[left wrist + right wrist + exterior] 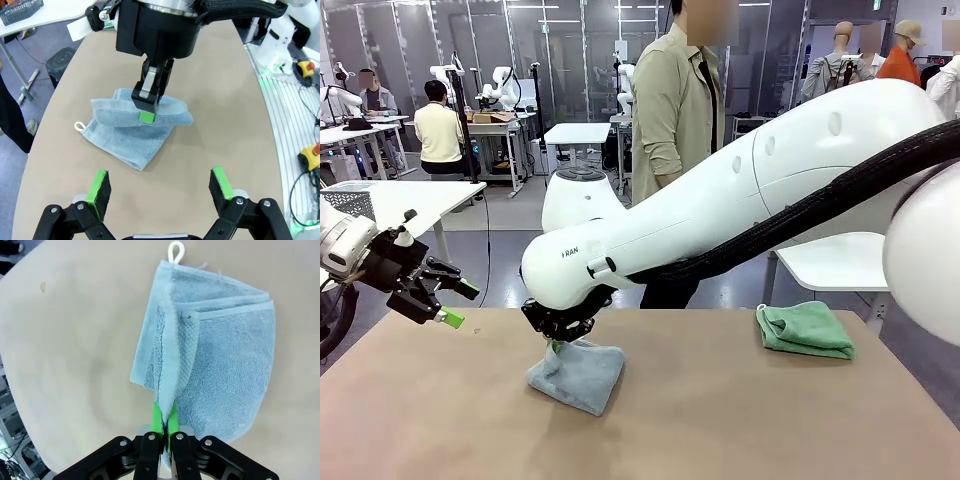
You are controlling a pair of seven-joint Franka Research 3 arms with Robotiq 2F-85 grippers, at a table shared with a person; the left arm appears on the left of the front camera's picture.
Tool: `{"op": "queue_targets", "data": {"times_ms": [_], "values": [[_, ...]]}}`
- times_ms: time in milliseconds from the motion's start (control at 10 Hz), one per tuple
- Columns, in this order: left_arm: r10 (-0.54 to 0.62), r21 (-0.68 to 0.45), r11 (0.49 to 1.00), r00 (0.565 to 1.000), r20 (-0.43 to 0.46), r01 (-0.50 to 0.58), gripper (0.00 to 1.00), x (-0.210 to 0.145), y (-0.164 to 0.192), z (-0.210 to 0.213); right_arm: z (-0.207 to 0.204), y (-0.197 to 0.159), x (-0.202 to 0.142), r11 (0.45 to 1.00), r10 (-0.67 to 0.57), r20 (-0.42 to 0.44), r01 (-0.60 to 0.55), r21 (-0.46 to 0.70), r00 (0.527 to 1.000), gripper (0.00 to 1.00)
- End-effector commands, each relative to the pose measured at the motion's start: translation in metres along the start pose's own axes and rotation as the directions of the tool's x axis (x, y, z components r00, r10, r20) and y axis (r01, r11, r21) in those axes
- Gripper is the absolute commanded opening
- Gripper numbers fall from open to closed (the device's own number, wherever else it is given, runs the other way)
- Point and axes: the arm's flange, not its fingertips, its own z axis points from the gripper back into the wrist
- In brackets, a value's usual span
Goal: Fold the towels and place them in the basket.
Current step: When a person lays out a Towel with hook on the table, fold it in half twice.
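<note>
Right gripper pinches blue towel edge mid-table; left gripper wide open, empty, nearby.

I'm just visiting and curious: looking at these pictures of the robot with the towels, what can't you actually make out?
- Front view: the right gripper's fingertips are mostly hidden by the fabric, so its pinch on the pale blue terry-cloth towel barely shows.
- Front view: the folded mint green towel hides its inner layers.
- Left wrist view: the dark grey mesh basket is cut off by the top edge; its contents are unclear.
</note>
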Motion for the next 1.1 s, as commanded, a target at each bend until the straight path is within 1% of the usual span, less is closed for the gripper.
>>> {"op": "queue_targets", "data": {"times_ms": [0, 300, 400, 500, 600, 700, 800, 900, 1000], "values": [[-0.004, -0.001, 1.0, 1.0, -0.004, 0.004, 1.0, 0.0006, 0.0001, 0.001, -0.0063, -0.0007, 0.0053, 0.999, -0.038, 0.079, 0.035, 0.04, 0.996, 0.0], [-0.004, -0.001, 1.0, 1.0, -0.004, 0.004, 1.0, 0.0006, 0.0001, 0.001, -0.0125, -0.0012, 0.0106, 0.998, -0.059, 0.197, 0.057, 0.012, 0.979, 0.0], [-0.004, -0.001, 1.0, 1.0, -0.004, 0.004, 1.0, 0.0006, 0.0001, 0.001, -0.014, -0.0014, 0.0123, 0.998, -0.067, 0.215, 0.065, 0.019, 0.974, 0.0], [-0.004, -0.001, 1.0, 1.0, -0.004, 0.004, 1.0, 0.0006, 0.0001, 0.001, -0.015, -0.0018, 0.0133, 0.997, -0.074, 0.215, 0.069, 0.03, 0.974, 0.0], [-0.004, -0.001, 1.0, 1.0, -0.004, 0.004, 1.0, 0.0006, 0.0001, 0.001, -0.0156, -0.0022, 0.0139, 0.998, -0.064, 0.203, 0.057, 0.038, 0.977, 0.23], [-0.004, -0.001, 1.0, 1.0, -0.004, 0.004, 1.0, 0.0006, 0.0001, 0.001, -0.0154, -0.0026, 0.014, 0.997, -0.075, 0.193, 0.068, 0.043, 0.978, 0.24], [-0.004, -0.001, 1.0, 1.0, -0.004, 0.004, 1.0, 0.0006, 0.0001, 0.001, -0.0156, -0.0033, 0.0133, 0.997, -0.078, 0.178, 0.072, 0.041, 0.981, 0.43], [-0.004, -0.001, 1.0, 1.0, -0.004, 0.004, 1.0, 0.0006, 0.0001, 0.001, -0.0156, -0.0037, 0.0127, 0.996, -0.082, 0.173, 0.075, 0.042, 0.982, 0.27], [-0.004, -0.001, 1.0, 1.0, -0.004, 0.004, 1.0, 0.0006, 0.0001, 0.001, -0.015, -0.0042, 0.0126, 0.996, -0.086, 0.19, 0.079, 0.041, 0.978, 0.62]]}}
